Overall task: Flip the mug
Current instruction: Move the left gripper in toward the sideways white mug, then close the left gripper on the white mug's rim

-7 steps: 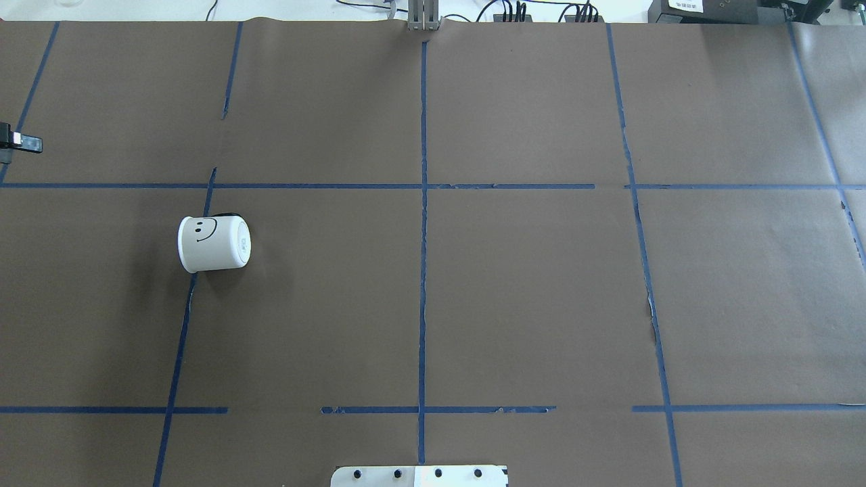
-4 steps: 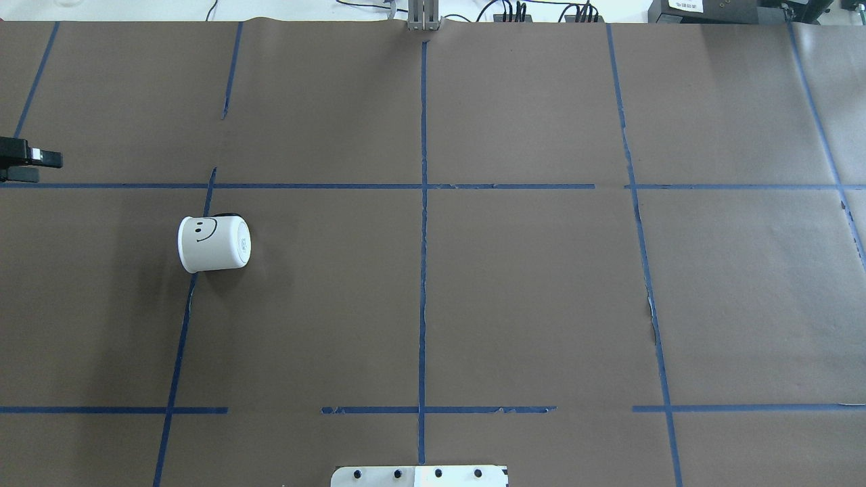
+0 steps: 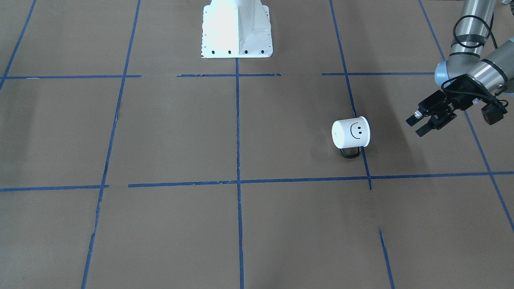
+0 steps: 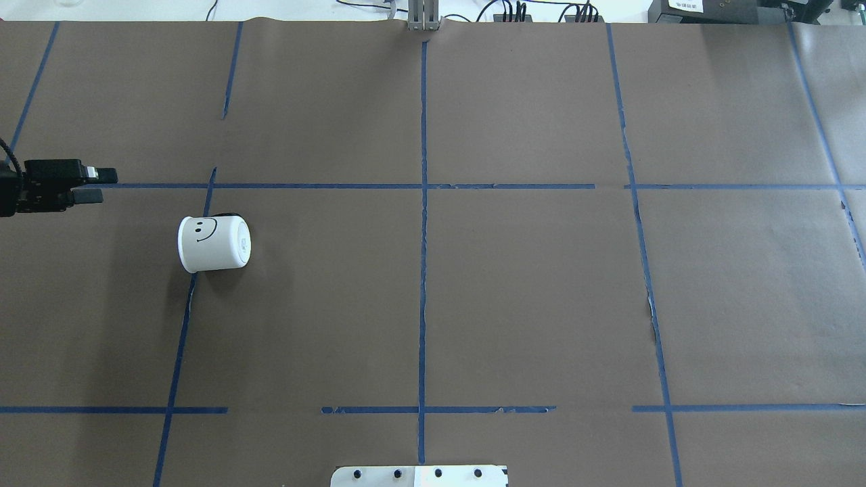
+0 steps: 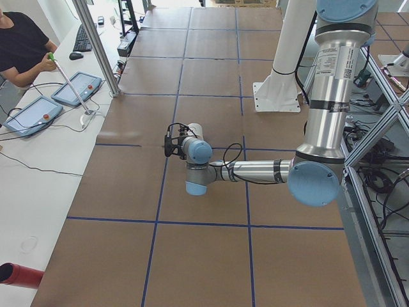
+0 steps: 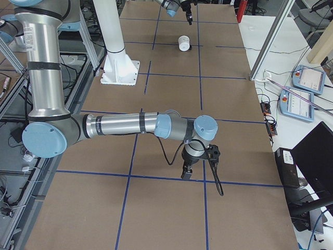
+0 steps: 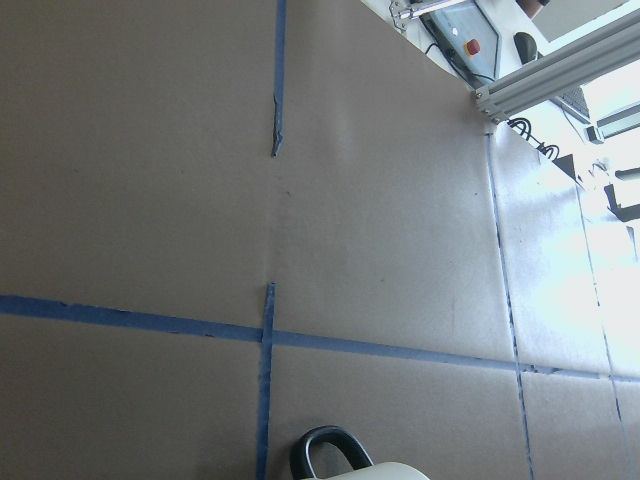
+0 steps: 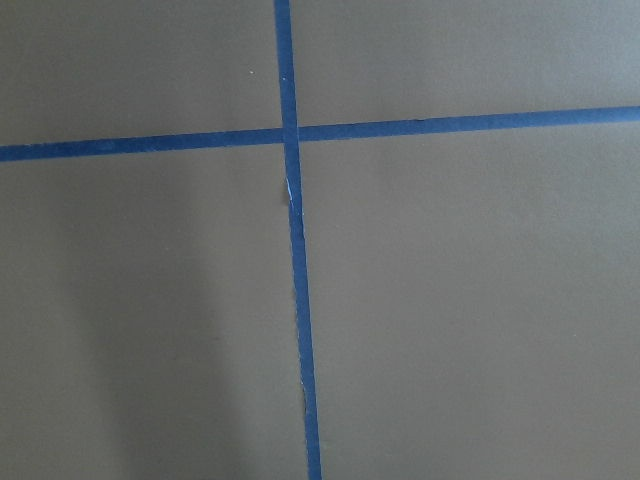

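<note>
The white mug (image 4: pixel 214 243) with a black smiley lies on its side on the brown paper, left of centre. Its flat base faces the table's middle and its black handle (image 3: pixel 350 153) lies on the far side. It also shows in the front view (image 3: pixel 350 132) and small in the right view (image 6: pixel 183 42). My left gripper (image 4: pixel 98 187) is open and empty, a hand's width to the mug's left and apart from it; the front view (image 3: pixel 416 126) shows its fingers spread. The left wrist view shows the handle (image 7: pixel 325 456) at its bottom edge. My right gripper (image 6: pixel 187 173) hangs over bare paper far from the mug; I cannot tell its state.
Blue tape lines (image 4: pixel 423 203) divide the paper-covered table. The robot's white base plate (image 3: pixel 237 30) stands at the near middle edge. A metal post (image 4: pixel 423 15) and cables are at the far edge. An operator (image 5: pixel 22 48) and pendants sit beyond the table.
My left gripper has come in from the left edge, moving right and nearer toward the mug. The mug has not moved.
</note>
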